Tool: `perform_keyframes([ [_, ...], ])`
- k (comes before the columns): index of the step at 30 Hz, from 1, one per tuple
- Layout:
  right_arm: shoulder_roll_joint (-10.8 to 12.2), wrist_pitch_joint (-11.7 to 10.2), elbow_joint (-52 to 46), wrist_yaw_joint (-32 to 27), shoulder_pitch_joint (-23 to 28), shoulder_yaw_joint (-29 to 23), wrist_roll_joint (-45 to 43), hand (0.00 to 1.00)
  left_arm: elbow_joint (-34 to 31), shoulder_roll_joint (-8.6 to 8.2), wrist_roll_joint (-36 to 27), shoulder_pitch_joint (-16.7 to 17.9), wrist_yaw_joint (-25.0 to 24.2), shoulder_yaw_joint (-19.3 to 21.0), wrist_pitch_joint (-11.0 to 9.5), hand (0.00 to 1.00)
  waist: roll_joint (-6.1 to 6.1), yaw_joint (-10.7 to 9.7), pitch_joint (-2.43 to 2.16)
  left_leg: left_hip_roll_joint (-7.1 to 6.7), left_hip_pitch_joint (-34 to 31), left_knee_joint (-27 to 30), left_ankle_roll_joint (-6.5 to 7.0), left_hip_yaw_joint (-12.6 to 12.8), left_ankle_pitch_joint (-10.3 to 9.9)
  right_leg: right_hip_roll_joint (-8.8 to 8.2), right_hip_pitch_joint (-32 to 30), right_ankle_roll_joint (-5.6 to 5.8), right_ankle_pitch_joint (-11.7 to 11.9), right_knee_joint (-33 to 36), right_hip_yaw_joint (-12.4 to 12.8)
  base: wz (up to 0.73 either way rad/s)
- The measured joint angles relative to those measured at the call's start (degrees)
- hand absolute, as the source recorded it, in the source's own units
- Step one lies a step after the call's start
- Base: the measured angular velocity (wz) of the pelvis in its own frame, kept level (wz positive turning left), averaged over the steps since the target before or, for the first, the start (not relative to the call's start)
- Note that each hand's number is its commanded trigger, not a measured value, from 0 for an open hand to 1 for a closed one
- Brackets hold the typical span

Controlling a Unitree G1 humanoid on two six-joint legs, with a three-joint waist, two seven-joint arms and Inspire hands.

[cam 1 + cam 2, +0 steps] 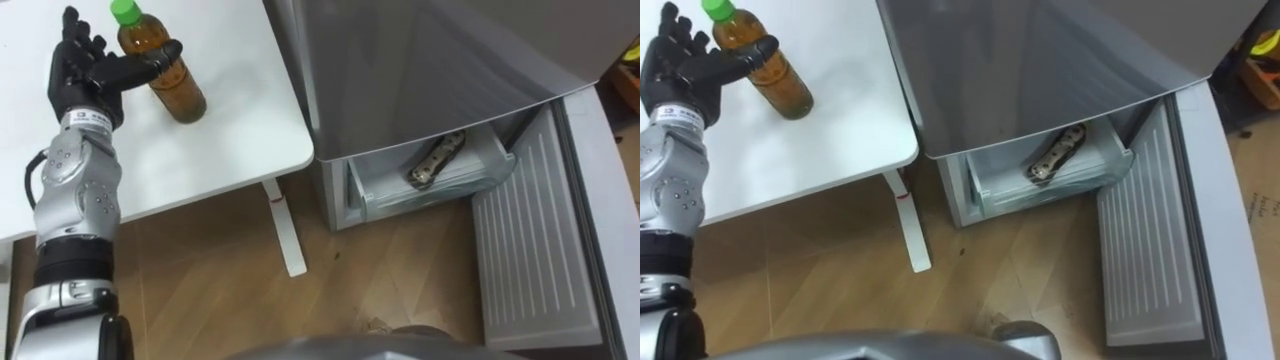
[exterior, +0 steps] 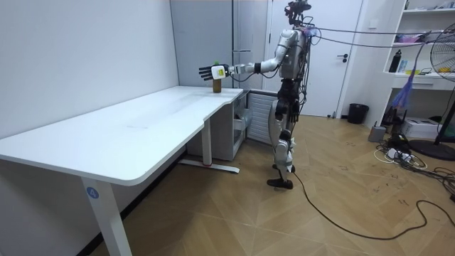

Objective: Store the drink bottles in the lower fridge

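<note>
Stands upright on the wooden floor (image 1: 400, 270), at the end of the white counter (image 1: 240, 120) next to the fridge (image 1: 430, 50), left arm stretched out level over the counter top.

Nearest in the eye views: the silver forearm, coming up from the lower left across the counter's near edge. Just past the near right corner, the counter's white foot (image 1: 285, 235) flat on the floor.

Right of that, low in the grey fridge, a pale drawer (image 1: 375, 195) standing open, with one brownish patterned thing (image 1: 435, 162) lying aslant inside; cannot tell what it is. Beside the drawer, the lower door (image 1: 530, 250) wide open, ribbed white on its inner face.

Farther up the counter, back from the near edge and some way in from the right edge: the bottle (image 1: 175, 90), upright, amber drink inside, green cap (image 1: 125, 11) on top.

Against the bottle's left side, the left hand (image 1: 85, 70). Fingers straight and spread, pointing away from the body. Thumb (image 1: 150, 62) laid across the bottle's front just below its shoulder, touching it. Not closed round the bottle.
</note>
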Motion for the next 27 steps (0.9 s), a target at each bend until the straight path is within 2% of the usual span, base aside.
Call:
perform_keyframes([
  [9, -1.2, 0.1, -1.1, 0.2, 0.2, 0.0, 0.0, 0.00, 0.0, 0.33, 0.0, -0.5, -0.2, 0.0, 0.2, 0.00, 0.30, 0.1, 0.02, 0.02, 0.1, 0.0, 0.00, 0.0, 0.0, 0.03, -0.1, 0.00, 0.0, 0.0, 0.0, 0.00],
  [13, -1.2, 0.1, -1.1, 0.2, -0.1, 0.0, -0.1, 0.00, 0.0, 0.46, 0.0, -0.5, -0.6, 0.0, 1.1, 0.00, 0.34, 0.1, -0.01, 0.01, 0.1, 0.0, 0.00, 0.0, 0.0, 0.02, -0.1, 0.00, 0.0, 0.0, 0.0, 0.00],
  [27, -1.3, 0.1, -1.1, -0.4, 0.0, 0.1, -0.3, 0.00, 0.0, 0.65, 0.0, -0.5, -3.0, -1.3, 2.1, 0.00, 0.03, -0.1, 0.19, 0.00, 0.1, 0.2, 0.00, 0.0, 0.0, -0.02, -0.1, 0.00, 0.0, 0.0, 0.0, 0.00],
])
